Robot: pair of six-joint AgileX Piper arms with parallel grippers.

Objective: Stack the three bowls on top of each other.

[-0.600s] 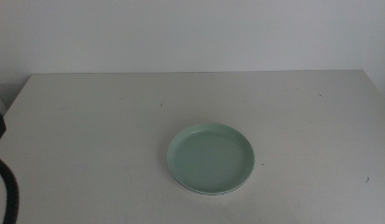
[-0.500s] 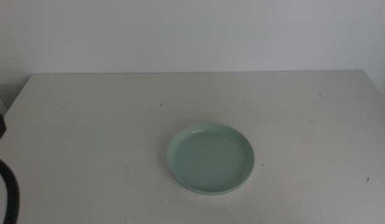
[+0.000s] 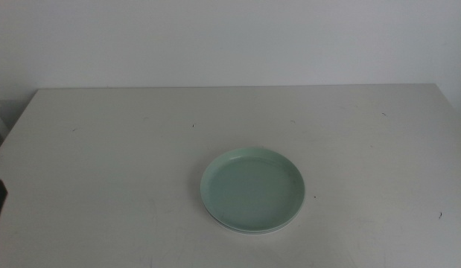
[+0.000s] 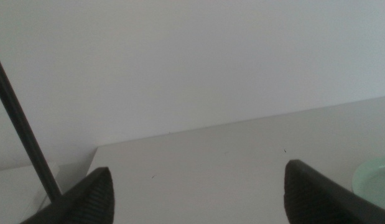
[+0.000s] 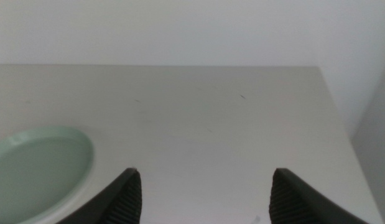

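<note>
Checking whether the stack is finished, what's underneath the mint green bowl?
Under the mint green bowl, a pale rim of another bowl peeks out along its near edge. Anything lower is covered, so the bowl count can't be told.

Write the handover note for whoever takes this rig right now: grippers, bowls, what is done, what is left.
Left gripper: open, empty, pulled back off the table's left side; the mint green bowl shows only at the edge of its wrist view.
Right gripper: open, empty, still moving, back from the table, out of the middle view.
Bowls: the mint green bowl sits on top of a stack right of the table's centre. A pale rim peeks out beneath its near edge; how many bowls lie under it cannot be told.
Done: stacking looks finished, both arms clear.
Left: confirm that all three are in the pile.
</note>
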